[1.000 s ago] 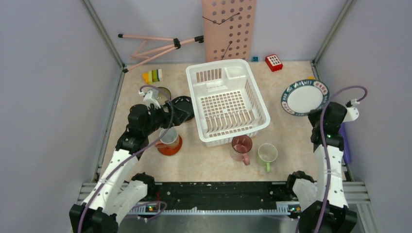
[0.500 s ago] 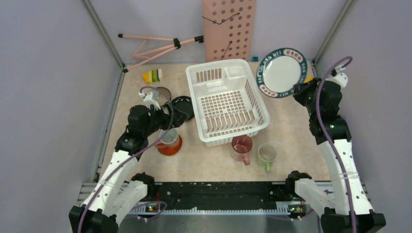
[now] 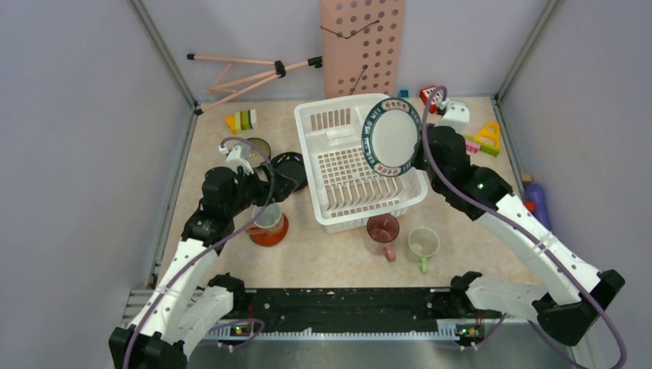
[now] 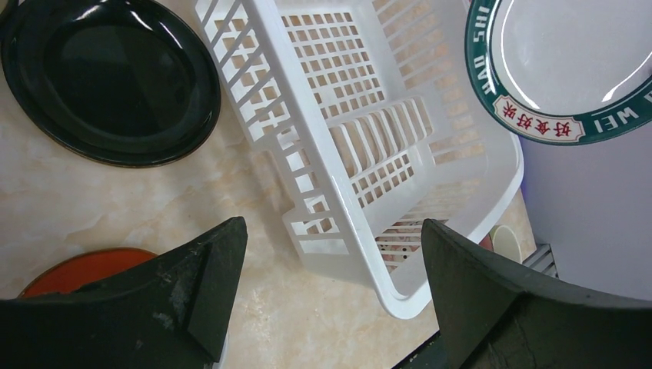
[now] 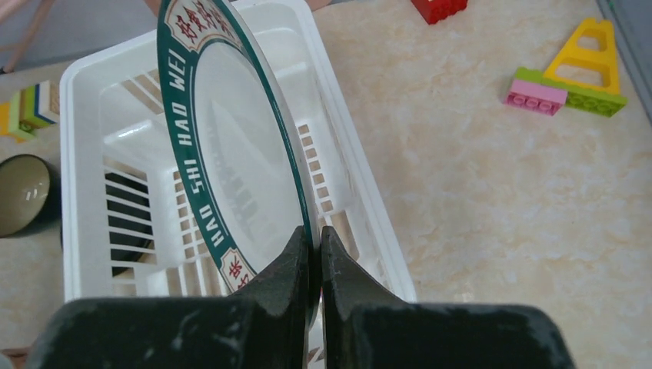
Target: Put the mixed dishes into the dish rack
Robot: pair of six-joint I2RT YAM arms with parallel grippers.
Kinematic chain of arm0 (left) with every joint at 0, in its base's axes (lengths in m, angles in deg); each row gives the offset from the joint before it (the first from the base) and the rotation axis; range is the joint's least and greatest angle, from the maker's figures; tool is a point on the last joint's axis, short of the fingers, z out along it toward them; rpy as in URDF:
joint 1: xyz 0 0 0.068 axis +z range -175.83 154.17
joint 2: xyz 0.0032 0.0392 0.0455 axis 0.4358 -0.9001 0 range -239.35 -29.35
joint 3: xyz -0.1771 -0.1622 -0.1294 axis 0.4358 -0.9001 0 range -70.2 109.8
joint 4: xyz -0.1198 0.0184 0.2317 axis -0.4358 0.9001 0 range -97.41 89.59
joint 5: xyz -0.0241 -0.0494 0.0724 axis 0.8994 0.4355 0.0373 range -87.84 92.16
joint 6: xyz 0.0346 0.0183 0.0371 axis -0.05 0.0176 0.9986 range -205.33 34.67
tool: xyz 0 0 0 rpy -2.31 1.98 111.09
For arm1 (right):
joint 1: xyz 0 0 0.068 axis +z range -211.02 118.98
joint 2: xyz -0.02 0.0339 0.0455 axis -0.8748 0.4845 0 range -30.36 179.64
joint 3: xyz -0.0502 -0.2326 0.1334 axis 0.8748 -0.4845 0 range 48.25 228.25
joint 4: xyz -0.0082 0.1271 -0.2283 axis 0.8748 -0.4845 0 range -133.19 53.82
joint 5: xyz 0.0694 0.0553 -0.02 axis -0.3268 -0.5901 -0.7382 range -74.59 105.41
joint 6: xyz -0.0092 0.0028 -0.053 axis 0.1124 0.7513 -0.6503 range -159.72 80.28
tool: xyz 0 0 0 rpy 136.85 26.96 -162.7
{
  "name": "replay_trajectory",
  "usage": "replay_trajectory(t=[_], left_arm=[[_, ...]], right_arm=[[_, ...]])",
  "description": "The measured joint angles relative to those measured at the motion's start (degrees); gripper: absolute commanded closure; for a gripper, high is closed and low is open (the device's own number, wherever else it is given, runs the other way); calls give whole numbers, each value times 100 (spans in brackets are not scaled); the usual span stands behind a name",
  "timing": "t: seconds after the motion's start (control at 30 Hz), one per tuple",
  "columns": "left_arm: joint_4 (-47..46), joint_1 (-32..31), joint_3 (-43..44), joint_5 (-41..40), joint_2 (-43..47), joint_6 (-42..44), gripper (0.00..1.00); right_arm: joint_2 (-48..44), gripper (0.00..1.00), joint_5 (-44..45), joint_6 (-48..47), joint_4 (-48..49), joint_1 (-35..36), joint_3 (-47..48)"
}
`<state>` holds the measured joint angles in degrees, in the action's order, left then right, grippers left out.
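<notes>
The rack (image 3: 361, 216) is smooth white plastic with a soft sheen. The lettered plate (image 3: 394, 137) is glazed and glossy, and the black plate (image 4: 108, 81) shines too. The table (image 5: 477, 177) looks like matt marbled stone. The left fingers (image 4: 492, 292) are matt black and scuffed.

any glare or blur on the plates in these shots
Left wrist: bright glare streaks on the black plate rim and across the lettered plate face. Right wrist: the lettered plate faintly mirrors the dish rack slots, and its lettering is sharp. Top external: even light, lettering too small to read.
</notes>
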<state>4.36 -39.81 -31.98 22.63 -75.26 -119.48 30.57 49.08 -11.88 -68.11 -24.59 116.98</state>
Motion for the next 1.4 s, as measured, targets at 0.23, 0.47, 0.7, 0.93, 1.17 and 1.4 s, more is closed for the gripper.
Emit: replay_trajectory(t=[0.23, 0.47, 0.7, 0.93, 1.17, 1.4], left_arm=[[-11, 0, 0, -13, -127, -9, 12], [-197, -2, 0, 153, -632, -192, 13], [-341, -103, 50, 341, -1202, -367, 13], [-435, -162, 186, 415, -1405, -455, 14], [-437, -173, 219, 378, -1443, -474, 14], [-350, -177, 221, 302, -1443, -466, 14]], right_arm=[[643, 100, 1104, -549, -352, 767, 492], [1272, 100, 1921, -1128, -566, 883, 748], [1980, 100, 2424, -1569, -870, 933, 868], [2540, 100, 2889, -1895, -977, 1067, 868], [2839, 100, 2754, -1926, -1058, 1104, 874], [3067, 100, 2396, -1718, -1475, 1106, 1005]])
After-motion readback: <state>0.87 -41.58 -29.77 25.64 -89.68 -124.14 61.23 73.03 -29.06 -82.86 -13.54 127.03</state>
